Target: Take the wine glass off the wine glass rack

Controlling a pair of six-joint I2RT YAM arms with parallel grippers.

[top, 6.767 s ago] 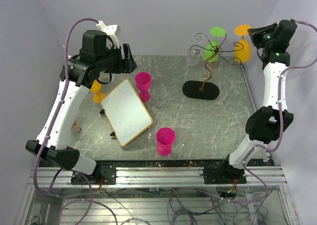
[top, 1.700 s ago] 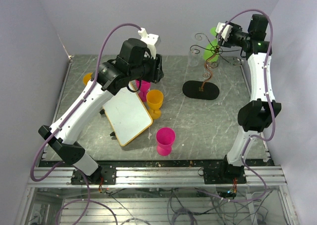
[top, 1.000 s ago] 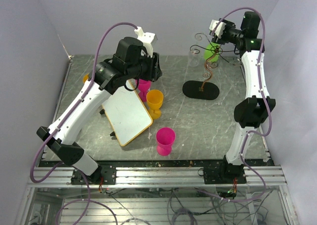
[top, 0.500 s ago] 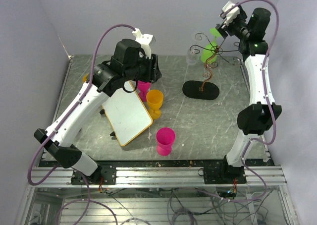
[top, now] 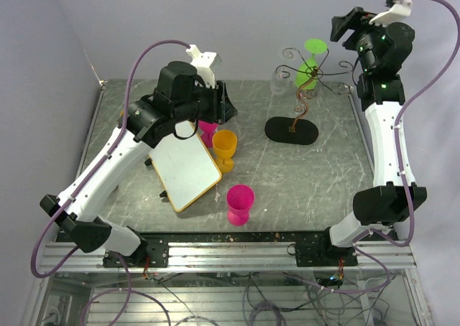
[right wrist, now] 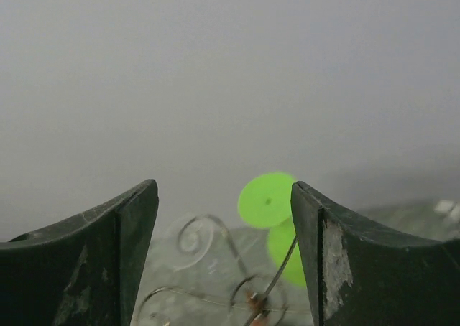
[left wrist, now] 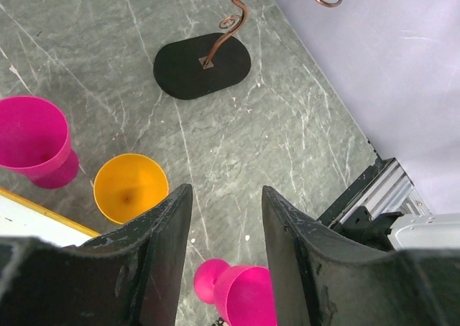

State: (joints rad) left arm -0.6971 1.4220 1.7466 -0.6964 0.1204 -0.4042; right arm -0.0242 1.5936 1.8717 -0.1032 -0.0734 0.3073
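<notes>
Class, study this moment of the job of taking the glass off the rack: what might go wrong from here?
1. The green wine glass hangs upside down in the thin wire curls of the wine glass rack. A crooked pull may tip the rack over.
2. The right gripper is open and raised above the rack. As it comes down, a finger might snag wire instead of the stem.
3. The left gripper hovers open over the orange glass. Dropping lower could knock it over.

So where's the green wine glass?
The green wine glass hangs upside down on the wine glass rack, far right in the top view, left of the right end effector.
</notes>
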